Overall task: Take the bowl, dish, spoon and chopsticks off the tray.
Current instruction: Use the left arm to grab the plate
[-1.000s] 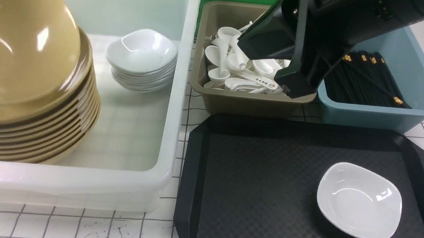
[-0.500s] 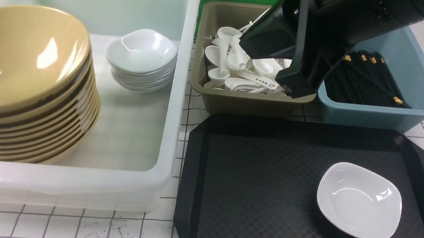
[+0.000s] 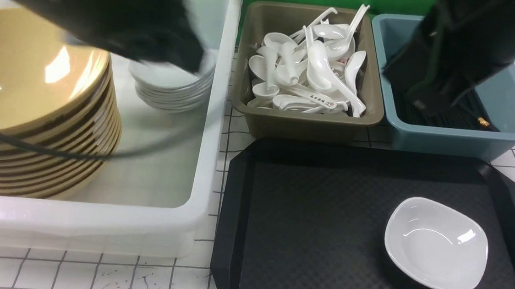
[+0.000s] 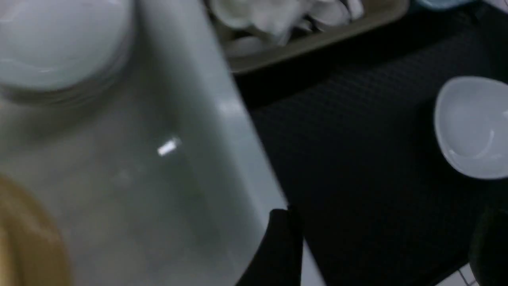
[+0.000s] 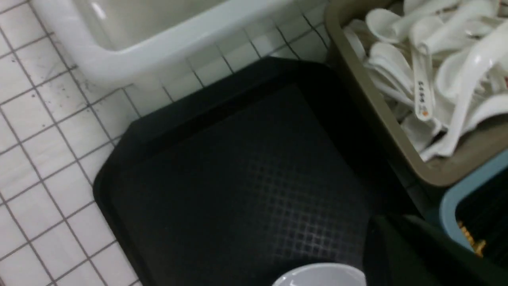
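The dish (image 3: pixel 436 245) lies at the near right of the tray (image 3: pixel 308 203), nearward of the right gripper (image 3: pixel 419 100), which is closed on nothing visible over the blue bin (image 3: pixel 514 96). The left gripper (image 4: pixel 381 246), spread wide and empty, hangs farther off over the white tub (image 3: pixel 212 159).

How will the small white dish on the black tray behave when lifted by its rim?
The dish looks glossy, with bright highlights, so probably slippery in a pinch. Its rim is low and sloping, so it may tilt if lifted by one edge. It seems stiff; pushed on the textured tray, it would likely slide, not roll.
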